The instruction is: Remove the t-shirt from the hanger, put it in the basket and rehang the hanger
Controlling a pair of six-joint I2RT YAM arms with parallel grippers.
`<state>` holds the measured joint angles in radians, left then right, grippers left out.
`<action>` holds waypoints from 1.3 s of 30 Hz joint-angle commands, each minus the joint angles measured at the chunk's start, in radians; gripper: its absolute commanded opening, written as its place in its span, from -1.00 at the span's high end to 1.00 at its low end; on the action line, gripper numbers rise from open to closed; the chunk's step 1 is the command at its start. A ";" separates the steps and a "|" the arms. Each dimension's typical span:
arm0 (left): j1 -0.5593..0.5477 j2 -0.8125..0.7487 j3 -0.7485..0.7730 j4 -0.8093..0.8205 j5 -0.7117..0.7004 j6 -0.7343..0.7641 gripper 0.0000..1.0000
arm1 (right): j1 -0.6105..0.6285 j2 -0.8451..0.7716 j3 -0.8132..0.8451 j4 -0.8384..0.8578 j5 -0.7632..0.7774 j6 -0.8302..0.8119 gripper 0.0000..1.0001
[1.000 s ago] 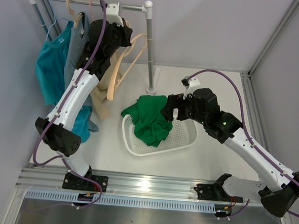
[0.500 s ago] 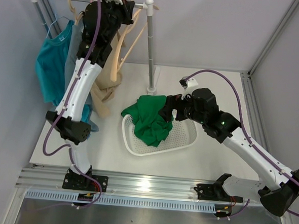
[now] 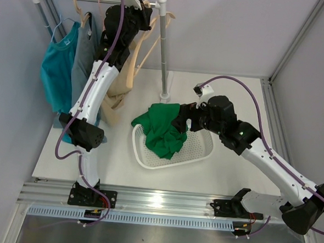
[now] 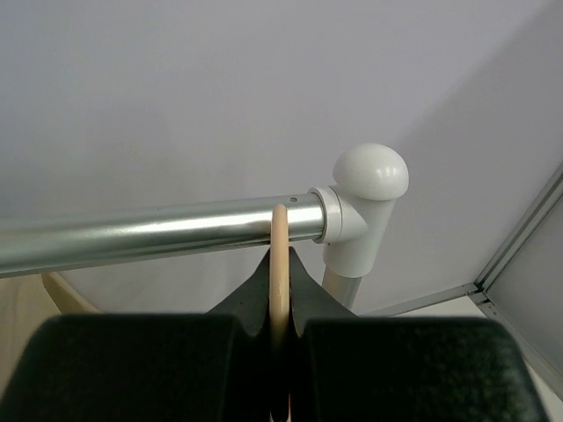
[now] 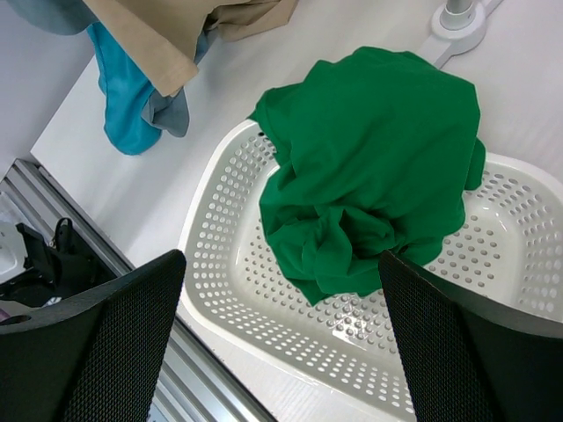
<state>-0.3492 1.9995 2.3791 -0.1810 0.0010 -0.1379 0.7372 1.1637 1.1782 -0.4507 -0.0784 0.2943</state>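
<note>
White table [image 3: 232, 95] with perforated basket [image 3: 197, 150] and rack foot [image 3: 165, 96]

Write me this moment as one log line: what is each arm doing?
left gripper: shut on hanger, at rail | right gripper: open, above green t-shirt in basket

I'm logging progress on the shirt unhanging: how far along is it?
Done: green t-shirt lies in the white basket, right gripper open above it. In hand: left gripper shut on a wooden hanger at the rail. Left, perhaps: the beige shirt, grey shirt and teal top hang there.
</note>
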 commanded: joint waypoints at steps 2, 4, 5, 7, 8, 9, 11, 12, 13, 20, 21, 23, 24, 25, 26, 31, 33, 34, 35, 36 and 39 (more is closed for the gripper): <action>0.007 -0.015 0.028 0.061 0.014 0.023 0.99 | -0.002 0.004 -0.003 0.030 -0.023 -0.015 -0.92; 0.007 -0.030 0.023 0.031 0.017 0.014 0.99 | -0.005 0.011 0.009 0.062 -0.035 -0.044 -0.92; 0.006 -0.041 0.000 0.019 0.016 0.008 0.99 | -0.005 0.025 0.017 0.084 -0.040 -0.058 -0.93; 0.004 -0.091 -0.032 -0.009 -0.002 -0.018 0.99 | -0.009 0.048 0.050 0.168 -0.053 -0.076 -0.99; 0.003 -0.114 -0.072 -0.018 -0.059 -0.032 0.99 | -0.012 0.066 0.067 0.199 -0.066 -0.072 -0.99; -0.002 -0.166 -0.124 -0.024 -0.077 -0.038 0.99 | -0.013 0.115 0.090 0.252 -0.086 -0.064 -0.99; -0.022 -0.232 -0.216 -0.026 -0.152 -0.036 0.99 | -0.015 0.172 0.171 0.305 -0.142 -0.024 -0.99; -0.048 -0.267 -0.291 -0.012 -0.235 -0.028 0.99 | -0.013 0.227 0.198 0.360 -0.158 -0.006 -0.99; -0.063 -0.342 -0.373 0.024 -0.274 -0.010 0.99 | -0.009 0.252 0.222 0.386 -0.172 0.009 -0.99; -0.165 -0.550 -0.603 0.072 -0.467 -0.002 0.99 | 0.024 0.442 0.406 0.563 -0.362 0.130 -0.99; -0.172 -0.562 -0.627 0.084 -0.467 0.003 0.98 | 0.025 0.453 0.428 0.596 -0.420 0.175 -0.99; -0.174 -0.591 -0.661 0.109 -0.460 0.000 0.99 | 0.030 0.472 0.434 0.630 -0.449 0.216 -0.99; -0.175 -0.594 -0.663 0.112 -0.457 0.001 0.99 | 0.033 0.476 0.434 0.656 -0.472 0.244 -0.98; -0.174 -0.594 -0.663 0.113 -0.458 0.003 0.99 | 0.034 0.479 0.437 0.662 -0.481 0.256 -0.98; -0.175 -0.593 -0.661 0.114 -0.457 0.006 0.99 | 0.037 0.488 0.439 0.670 -0.489 0.266 -0.97; -0.174 -0.578 -0.646 0.138 -0.453 0.038 0.99 | 0.054 0.476 0.426 0.667 -0.494 0.270 -0.96; -0.174 -0.565 -0.626 0.137 -0.452 0.052 0.99 | 0.054 0.453 0.413 0.665 -0.491 0.264 -0.95; -0.174 -0.562 -0.621 0.137 -0.450 0.054 0.99 | 0.054 0.447 0.403 0.662 -0.485 0.256 -0.96; -0.174 -0.559 -0.620 0.135 -0.449 0.055 0.99 | 0.054 0.439 0.402 0.656 -0.483 0.250 -0.96; -0.174 -0.553 -0.615 0.137 -0.450 0.060 0.99 | 0.056 0.426 0.400 0.638 -0.480 0.243 -0.96; -0.175 -0.548 -0.610 0.144 -0.455 0.072 0.99 | 0.056 0.400 0.400 0.560 -0.434 0.177 -0.96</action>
<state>-0.5243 1.4475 1.7298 -0.0906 -0.4423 -0.0990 0.7860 1.6341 1.5703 0.1371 -0.5350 0.5262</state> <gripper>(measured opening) 0.017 0.980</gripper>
